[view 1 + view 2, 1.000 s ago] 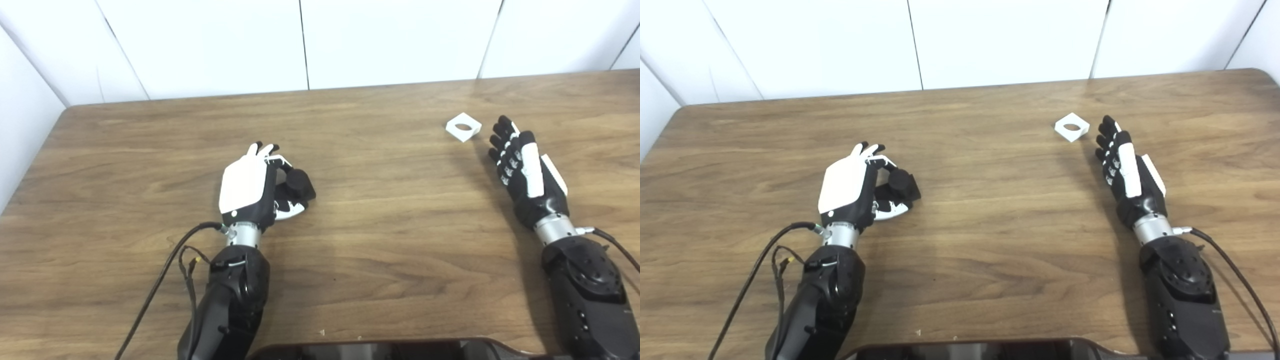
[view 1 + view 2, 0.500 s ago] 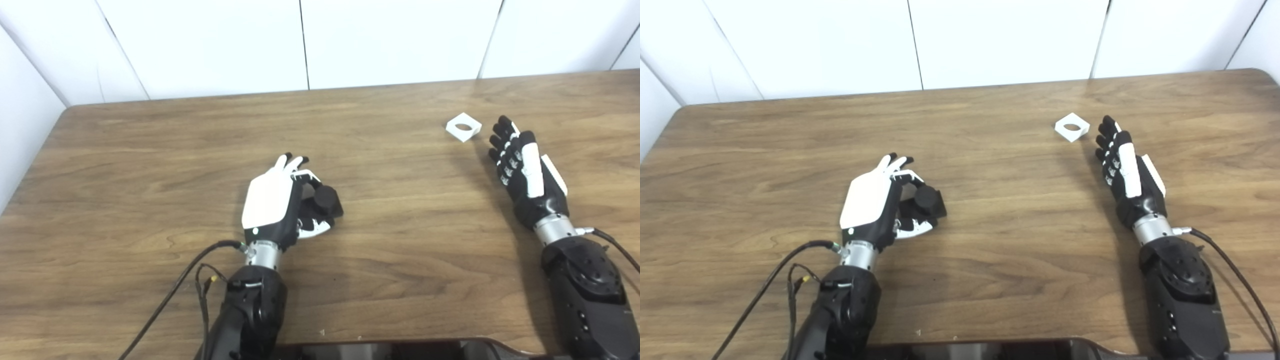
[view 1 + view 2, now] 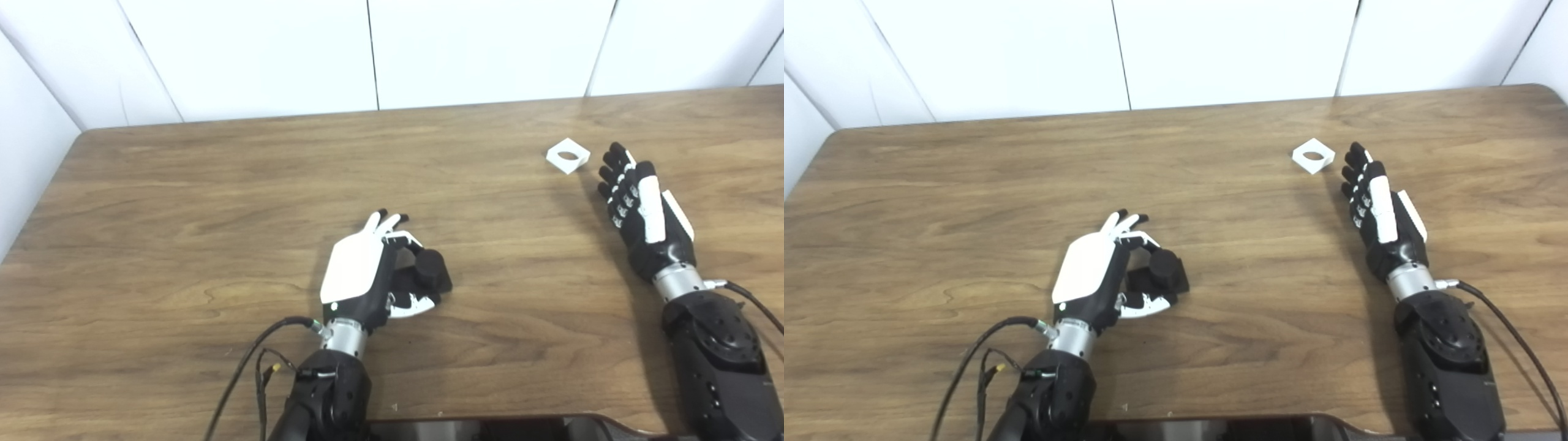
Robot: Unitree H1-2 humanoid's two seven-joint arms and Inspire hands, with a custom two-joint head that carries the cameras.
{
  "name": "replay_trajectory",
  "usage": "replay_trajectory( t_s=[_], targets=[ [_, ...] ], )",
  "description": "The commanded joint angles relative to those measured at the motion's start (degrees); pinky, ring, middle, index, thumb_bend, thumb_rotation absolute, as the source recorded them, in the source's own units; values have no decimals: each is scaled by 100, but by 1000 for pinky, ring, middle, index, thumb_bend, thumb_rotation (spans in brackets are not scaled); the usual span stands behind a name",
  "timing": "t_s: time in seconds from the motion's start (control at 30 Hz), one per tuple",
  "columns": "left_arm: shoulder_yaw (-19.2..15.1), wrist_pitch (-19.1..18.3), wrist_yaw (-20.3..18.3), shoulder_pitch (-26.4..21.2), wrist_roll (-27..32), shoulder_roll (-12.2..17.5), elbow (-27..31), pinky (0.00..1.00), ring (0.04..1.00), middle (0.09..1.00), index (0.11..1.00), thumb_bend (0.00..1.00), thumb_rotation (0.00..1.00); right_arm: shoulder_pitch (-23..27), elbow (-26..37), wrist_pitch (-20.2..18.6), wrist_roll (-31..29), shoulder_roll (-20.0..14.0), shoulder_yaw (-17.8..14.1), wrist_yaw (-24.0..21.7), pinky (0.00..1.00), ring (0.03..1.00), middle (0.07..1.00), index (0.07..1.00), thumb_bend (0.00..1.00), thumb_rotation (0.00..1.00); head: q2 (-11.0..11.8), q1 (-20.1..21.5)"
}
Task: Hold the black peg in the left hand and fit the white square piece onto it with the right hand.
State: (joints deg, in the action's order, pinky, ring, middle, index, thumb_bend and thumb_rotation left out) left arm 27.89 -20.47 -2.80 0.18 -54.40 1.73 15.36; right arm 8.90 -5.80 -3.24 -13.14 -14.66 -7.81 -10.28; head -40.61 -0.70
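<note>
Holding the black peg [image 3: 430,274] is done — the left hand [image 3: 367,275] grasps it near the table's [image 3: 184,202] middle. Fitting remains: the white square piece [image 3: 568,155] lies untouched toward the far right corner, the right hand [image 3: 643,211] empty, fingers extended, just beside it.

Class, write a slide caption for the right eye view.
Left robot hand holds the black peg; the white square piece lies beside the open right robot hand.
</note>
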Motion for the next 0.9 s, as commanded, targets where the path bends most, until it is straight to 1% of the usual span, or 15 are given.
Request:
replay_trajectory(
  t_s=[0.0, 0.27, 0.4, 0.5, 0.7, 0.87],
  targets=[
    [54, -11, -220, 59, -33, 3, 130, 904, 996, 916, 494, 511, 72, -20, 35, 17, -56, 44, 73, -125, 1000, 1000, 1000, 1000, 629, 1000, -15, -3],
    [33, -88, -424, 210, -39, -62, 204, 904, 1000, 924, 495, 514, 71, -42, 90, -46, 4, 27, 93, -83, 1000, 1000, 1000, 1000, 632, 1000, -38, -7],
    [16, -92, -429, 215, -29, -36, 164, 917, 1000, 925, 495, 513, 70, -46, 123, -79, 38, 12, 109, -68, 1000, 1000, 1000, 1000, 623, 1000, -53, -5],
    [3, -77, -415, 209, -24, -14, 142, 919, 1000, 924, 495, 513, 70, -26, 152, -128, 54, -20, 115, -66, 1000, 1000, 1000, 1000, 635, 1000, -58, 3],
    [0, -72, -401, 207, -22, -26, 119, 923, 1000, 927, 495, 513, 69, 103, 235, -250, 80, -81, 63, 6, 1000, 1000, 1000, 1000, 631, 1000, -64, 4],
    [2, -45, -342, 204, -14, -52, 73, 920, 1000, 925, 495, 513, 69, 238, 322, -282, 38, -158, 14, -34, 1000, 1000, 1000, 1000, 673, 1000, -55, 8]
  ],
)
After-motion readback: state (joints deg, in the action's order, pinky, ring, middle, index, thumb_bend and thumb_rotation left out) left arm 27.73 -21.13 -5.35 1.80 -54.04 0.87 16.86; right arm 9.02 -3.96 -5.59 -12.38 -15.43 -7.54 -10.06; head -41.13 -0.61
